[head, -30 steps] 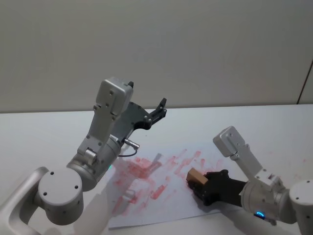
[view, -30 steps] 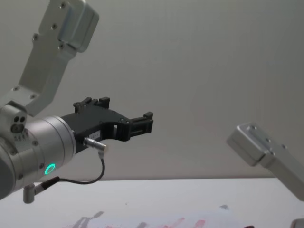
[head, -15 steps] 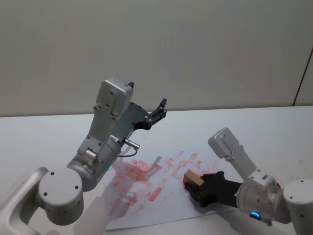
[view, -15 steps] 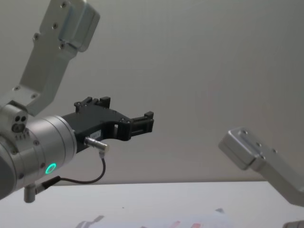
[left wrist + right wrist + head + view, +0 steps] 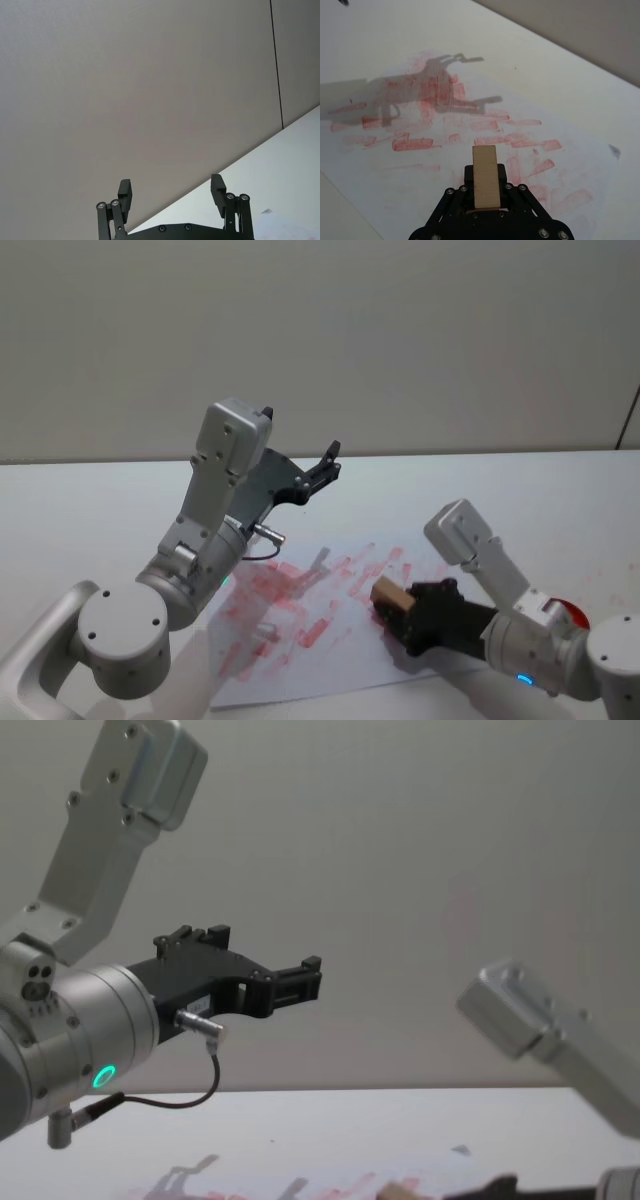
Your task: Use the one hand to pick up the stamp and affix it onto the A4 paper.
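Item: my right black ribbed gripper [image 5: 400, 608], clamped on the tan wooden block stamp [image 5: 390, 595], has risen slightly over the white red-smudged A4 paper [image 5: 300, 665] (left gripper [image 5: 328, 462] parked above the paper, fingers apart).

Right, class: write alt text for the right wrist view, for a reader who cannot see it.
The right gripper is shut on a tan wooden stamp, held over the A4 paper. The white sheet is covered with smeared red stamped marks, and arm shadows fall across it.
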`<state>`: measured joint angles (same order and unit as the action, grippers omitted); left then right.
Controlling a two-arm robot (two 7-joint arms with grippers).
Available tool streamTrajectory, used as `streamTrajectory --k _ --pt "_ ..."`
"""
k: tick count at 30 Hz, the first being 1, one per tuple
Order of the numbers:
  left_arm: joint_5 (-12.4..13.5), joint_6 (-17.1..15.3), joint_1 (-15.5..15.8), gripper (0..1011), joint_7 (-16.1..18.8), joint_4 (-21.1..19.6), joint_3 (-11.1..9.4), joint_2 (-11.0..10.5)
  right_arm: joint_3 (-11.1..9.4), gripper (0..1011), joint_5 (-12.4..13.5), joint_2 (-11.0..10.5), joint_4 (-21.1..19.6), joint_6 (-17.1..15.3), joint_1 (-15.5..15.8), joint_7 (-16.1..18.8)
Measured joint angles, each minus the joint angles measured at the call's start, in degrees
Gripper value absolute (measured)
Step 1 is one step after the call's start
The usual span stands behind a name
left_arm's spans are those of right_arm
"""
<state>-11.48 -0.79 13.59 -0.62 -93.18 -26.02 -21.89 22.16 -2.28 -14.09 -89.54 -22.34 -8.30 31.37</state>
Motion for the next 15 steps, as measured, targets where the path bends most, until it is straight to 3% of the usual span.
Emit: streamTrajectory --k 15 --pt "0.0 0.0 0.0 1001 0.0 0.0 0.0 0.0 -1.9 219 4.5 -3.9 -8.7 3.5 5.5 -8.2"
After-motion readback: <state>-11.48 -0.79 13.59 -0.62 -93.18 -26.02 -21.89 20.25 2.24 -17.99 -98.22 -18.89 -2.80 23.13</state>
